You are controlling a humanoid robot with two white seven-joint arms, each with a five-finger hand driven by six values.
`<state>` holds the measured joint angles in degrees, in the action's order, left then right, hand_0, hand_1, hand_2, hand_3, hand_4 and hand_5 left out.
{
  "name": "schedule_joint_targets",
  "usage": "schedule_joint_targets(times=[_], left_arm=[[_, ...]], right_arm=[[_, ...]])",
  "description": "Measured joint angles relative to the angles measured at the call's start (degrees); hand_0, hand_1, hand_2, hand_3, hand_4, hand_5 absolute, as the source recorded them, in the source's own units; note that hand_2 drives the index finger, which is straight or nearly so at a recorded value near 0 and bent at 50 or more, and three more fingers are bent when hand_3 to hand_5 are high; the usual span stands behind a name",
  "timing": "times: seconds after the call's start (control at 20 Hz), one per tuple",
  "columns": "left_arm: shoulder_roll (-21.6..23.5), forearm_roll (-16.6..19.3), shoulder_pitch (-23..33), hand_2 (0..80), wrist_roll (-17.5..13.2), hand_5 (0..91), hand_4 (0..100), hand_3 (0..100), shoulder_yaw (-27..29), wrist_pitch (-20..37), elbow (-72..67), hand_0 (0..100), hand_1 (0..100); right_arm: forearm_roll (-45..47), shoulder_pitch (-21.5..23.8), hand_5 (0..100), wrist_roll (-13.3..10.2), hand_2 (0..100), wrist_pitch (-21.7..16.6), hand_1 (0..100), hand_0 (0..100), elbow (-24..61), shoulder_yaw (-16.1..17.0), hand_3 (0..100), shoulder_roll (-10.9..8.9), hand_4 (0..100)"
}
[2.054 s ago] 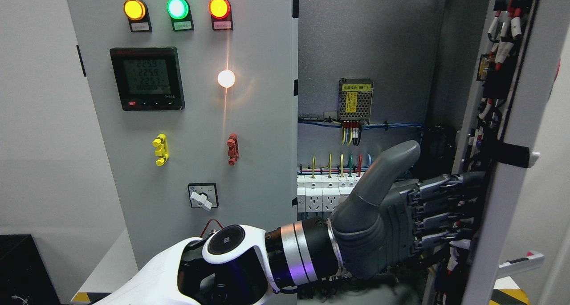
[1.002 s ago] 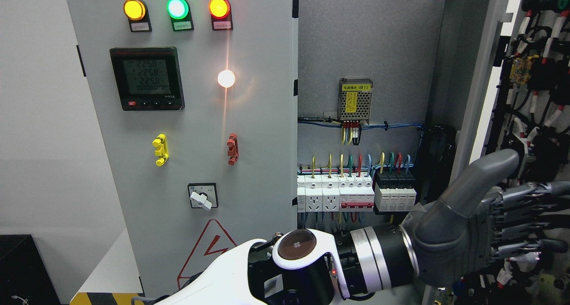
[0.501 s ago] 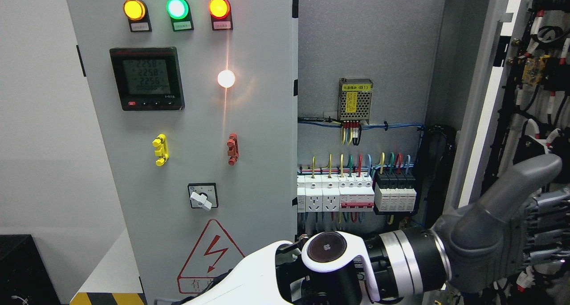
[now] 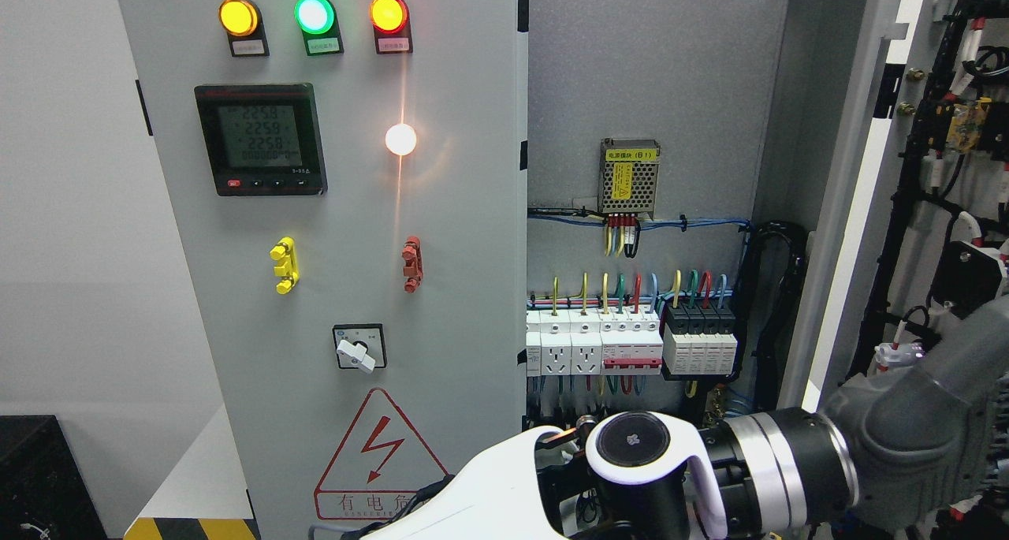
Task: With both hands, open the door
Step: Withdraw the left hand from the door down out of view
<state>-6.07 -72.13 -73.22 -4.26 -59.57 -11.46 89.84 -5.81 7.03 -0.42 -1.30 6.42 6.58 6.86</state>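
The cabinet's right door (image 4: 891, 169) stands swung wide open at the picture's right, and its inner face shows black cables and red-and-white wire ends. My left arm (image 4: 631, 469) enters from the bottom and reaches across to that door. The grey left hand (image 4: 934, 418) lies against the door's inner side at the lower right corner, partly cut off by the picture's edge. The left door (image 4: 339, 288) is closed and carries three lit lamps, a black meter (image 4: 260, 138) and a rotary switch (image 4: 359, 349). My right arm does not show.
Inside the cabinet are a perforated power supply (image 4: 629, 176), a row of white and black breakers (image 4: 631, 343) with coloured wires, and a black cable bundle (image 4: 776, 288). A black box (image 4: 35, 477) sits at the lower left by the wall.
The right door has swung further open to the right. My left hand has moved right with it, now partly past the picture's edge, uncovering the breakers.
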Motion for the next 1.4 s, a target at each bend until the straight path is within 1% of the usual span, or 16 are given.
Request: schedule_joint_targets(times=[0.5,1.0,1.2,1.4], left_arm=[[-2.24,-0.04,-1.88,0.0,-0.08,0.0,0,0,-0.49,-0.04,-2.45,0,0],[-2.95,-0.16,-2.32,0.0,-0.41,0.0,0,0,-0.66,-0.25,-3.23,0,0],[-2.01,-0.23,-2.24,0.0,-0.27,0.0,0,0,-0.55,-0.29,-2.48,0,0],[0.0,-0.39,-2.06,0.0,-0.01,0.0,0,0,-0.39,-0.29,-0.9,0,0]], right_arm=[[0.0,0.0,0,0.0,0,0.0,0,19,0.0,0.0,0,0.0,0],[-0.01,0.0,0,0.0,0,0.0,0,19,0.0,0.0,0,0.0,0],[-0.01,0.0,0,0.0,0,0.0,0,19,0.0,0.0,0,0.0,0],[-0.01,0.0,0,0.0,0,0.0,0,19,0.0,-0.01,0,0.0,0]])
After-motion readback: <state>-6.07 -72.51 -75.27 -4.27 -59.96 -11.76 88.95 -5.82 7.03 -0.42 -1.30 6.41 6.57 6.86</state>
